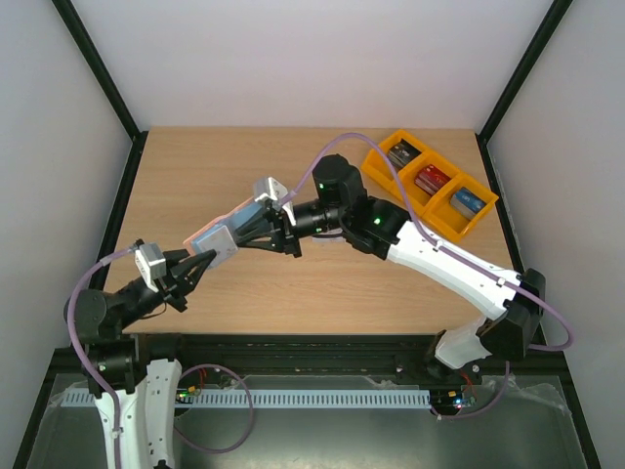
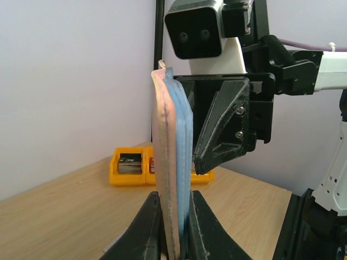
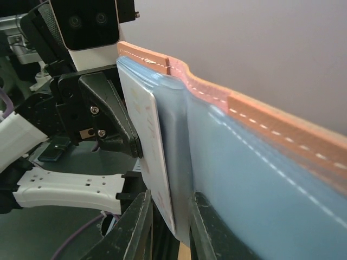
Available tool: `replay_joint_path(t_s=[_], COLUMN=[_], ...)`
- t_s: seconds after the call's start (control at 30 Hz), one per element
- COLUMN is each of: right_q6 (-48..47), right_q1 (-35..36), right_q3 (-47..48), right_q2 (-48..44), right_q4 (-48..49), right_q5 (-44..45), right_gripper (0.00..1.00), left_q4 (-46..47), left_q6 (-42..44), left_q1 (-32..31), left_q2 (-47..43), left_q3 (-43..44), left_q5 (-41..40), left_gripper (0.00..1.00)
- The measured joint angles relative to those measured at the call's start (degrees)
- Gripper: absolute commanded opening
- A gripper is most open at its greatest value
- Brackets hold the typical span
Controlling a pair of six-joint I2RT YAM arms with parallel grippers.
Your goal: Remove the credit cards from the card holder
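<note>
**Two pincers meet over one holder**

The left pincer, its arm low and reaching forward, is clamped tight on the soft holder, which stands on edge between its fingers. Opposite, the right pincer, its arm stretched across, has only part closed on the same holder, a card jutting from the blue pocket. The card looks light, stiff and slick, and is probably best gripped by that bare edge alone.

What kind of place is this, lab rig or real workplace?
Likely a robot test cell: a wooden table boxed in by plain white walls and a black frame, a left arm and right arm mounted at its near edge, orange bins of small boxes as props.
</note>
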Motion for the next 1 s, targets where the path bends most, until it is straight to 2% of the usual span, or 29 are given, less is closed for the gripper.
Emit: replay_joint_path(t_s=[0.27,0.5,0.63,1.0], right_q6=[0.24,0.37,0.33,0.17], right_q1=[1.40,1.55,1.55,3.04], right_q3=[-0.09,-0.07,-0.07,-0.13], right_q2=[0.24,0.90,0.96,1.36], right_q4=[1.84,2.80,3.08,5.66], right_q5=[-2.05,-2.54,-2.67,0.76], right_gripper=[0.19,0.12,0.18,0.23], left_q4=[1.18,1.55,1.44,1.09], left_q6=[-0.66,-0.61,-0.07,1.79], left_q1=[0.02,0.04,0.04,0.02], left_q2=[-0.74,-1.29,-1.57,-2.82], left_q3=[0.00,-0.63,-0.70,-1.29], left_q5=[0.15,0.11,-0.33,-4.46], left_gripper=[0.02,0.02,0.02,0.02])
